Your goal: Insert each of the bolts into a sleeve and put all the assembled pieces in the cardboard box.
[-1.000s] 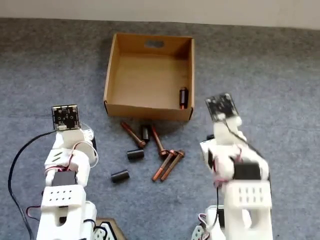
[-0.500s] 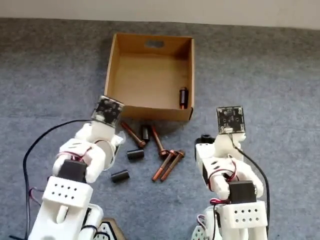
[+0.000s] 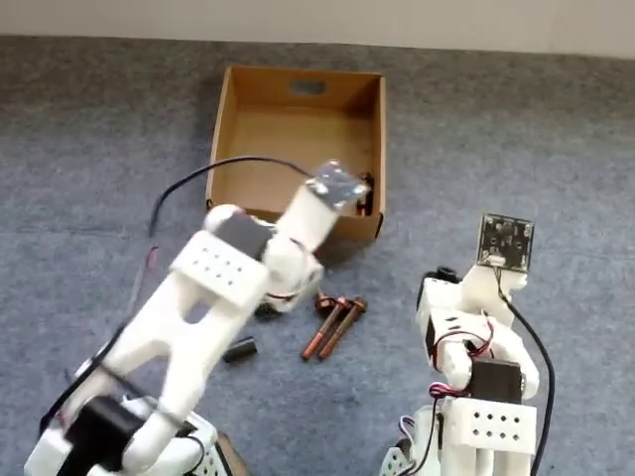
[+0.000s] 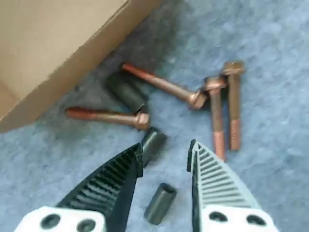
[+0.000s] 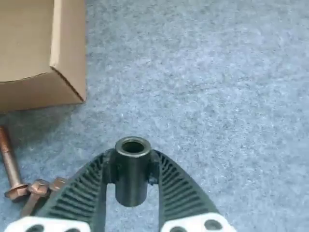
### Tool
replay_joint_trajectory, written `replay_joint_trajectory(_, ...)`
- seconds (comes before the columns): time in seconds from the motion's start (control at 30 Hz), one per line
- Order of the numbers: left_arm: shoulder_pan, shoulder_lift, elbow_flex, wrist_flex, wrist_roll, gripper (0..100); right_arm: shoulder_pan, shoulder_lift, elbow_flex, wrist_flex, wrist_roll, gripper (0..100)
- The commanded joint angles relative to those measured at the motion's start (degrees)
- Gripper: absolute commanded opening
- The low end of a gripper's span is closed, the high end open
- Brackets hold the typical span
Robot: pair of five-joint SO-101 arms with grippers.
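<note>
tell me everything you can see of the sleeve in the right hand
The sleeve is a short, dark, metal-looking tube, smooth-walled, with an open round bore at its far end. The right hand clamps its sides between two black ribbed fingers; the open end pokes past their tips. Nothing else touches it.

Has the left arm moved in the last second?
Yes. The left gripper swung forward and right, toward the cardboard box, and is now above the loose bolts.

White plastic arms [image 3: 218, 297], black servos [image 3: 493, 377], black cables [image 3: 238, 162], ridged gripper fingers [image 4: 215, 181].
</note>
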Motion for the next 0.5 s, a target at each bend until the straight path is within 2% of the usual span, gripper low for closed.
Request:
replay_joint_trajectory(0.0,4.18,5.32,-3.74,-4.48,5.80,17,0.66,-0.75,0.48,-1.98,-0.62,0.5)
replay_joint_trajectory(0.2,4.70,17.45,-4.18,-14.33,6.95,17,0.48,-0.75,3.12,-5.32,-0.35,0.5)
replay_joint_trajectory(0.47,4.44,23.69,-4.00,-19.25,7.03,17,0.40,-0.75,3.12,-5.32,-0.18,0.5)
